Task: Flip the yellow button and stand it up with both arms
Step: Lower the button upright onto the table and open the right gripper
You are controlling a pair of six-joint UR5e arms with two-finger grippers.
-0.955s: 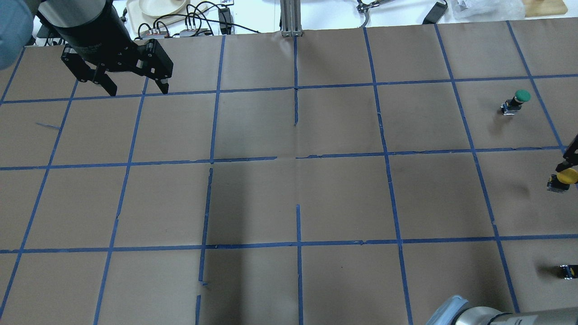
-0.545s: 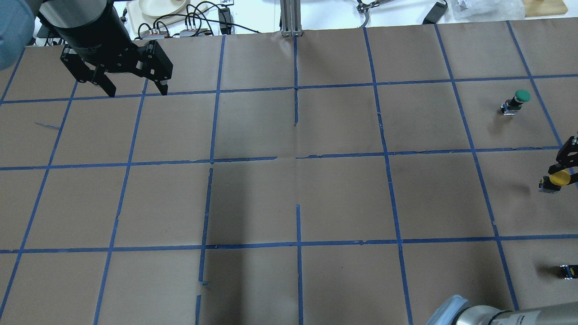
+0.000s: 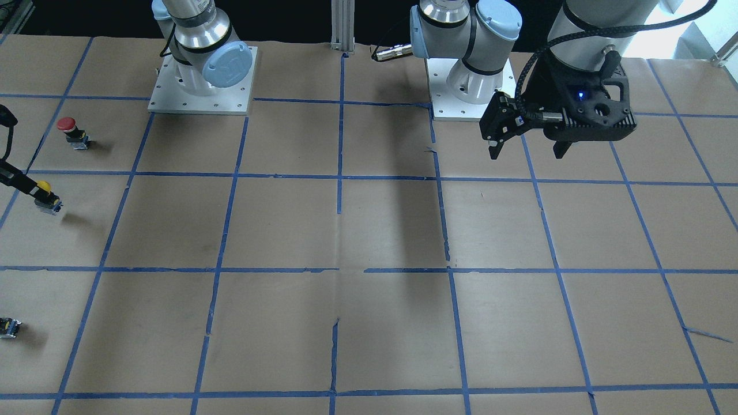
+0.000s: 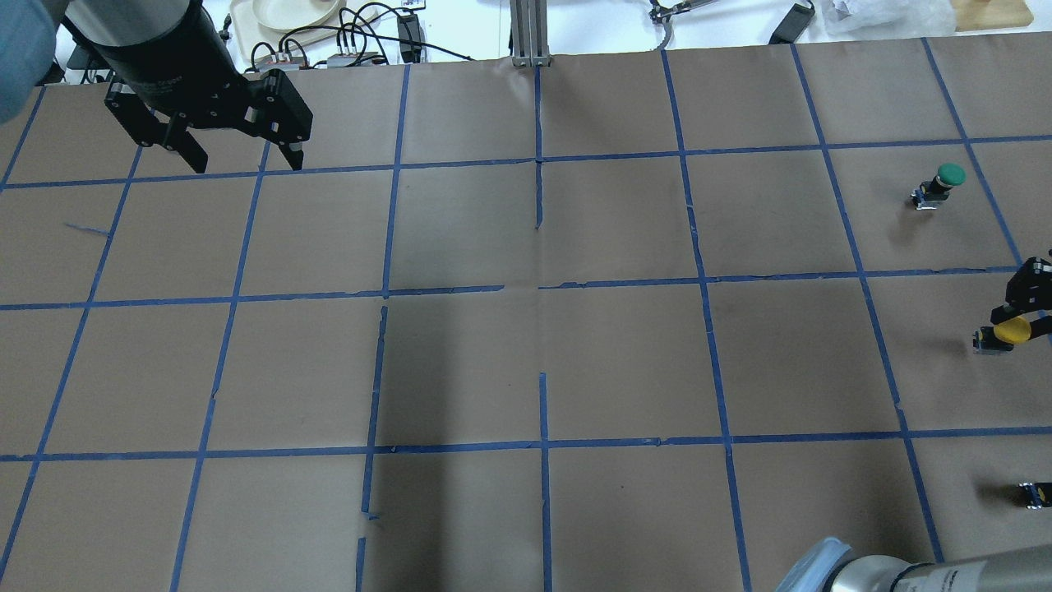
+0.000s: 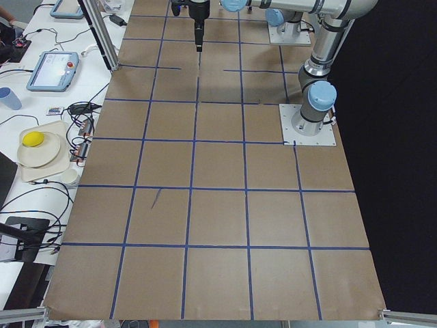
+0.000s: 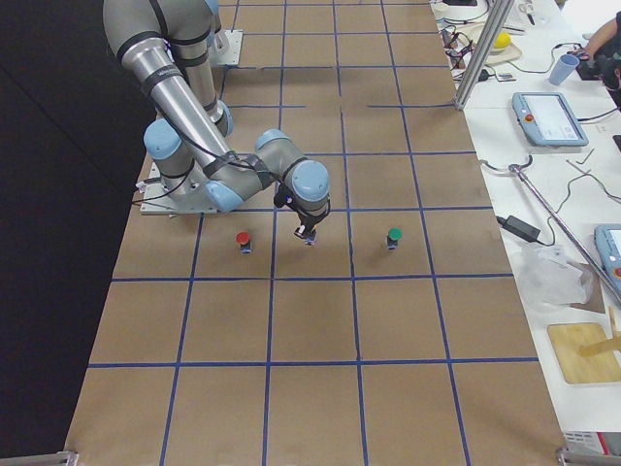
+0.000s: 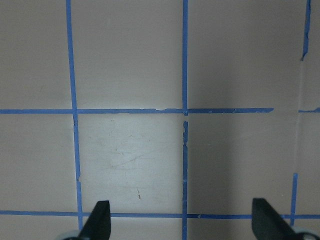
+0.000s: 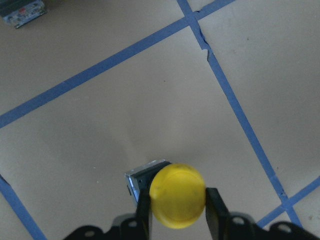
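The yellow button (image 4: 1011, 330) has a round yellow cap on a dark blocky base. My right gripper (image 4: 1017, 322) is shut on it at the table's right edge. In the right wrist view the two fingers (image 8: 212, 207) clamp the sides of the cap (image 8: 177, 195), with the base showing behind it. It appears to hang just above the paper, its shadow to one side. It also shows in the front-facing view (image 3: 43, 187). My left gripper (image 4: 246, 163) is open and empty, high over the far left of the table (image 3: 526, 154), over bare paper in the left wrist view (image 7: 180, 212).
A green-capped button (image 4: 945, 179) stands beyond the yellow one. A red-capped button (image 3: 69, 128) stands near the right arm's base. Its small dark base shows at the right edge. Brown paper with a blue tape grid (image 4: 538, 288) covers the table.
My right gripper has moved a little left, in from the table's right edge, with the yellow button in it. My left gripper has hardly moved.
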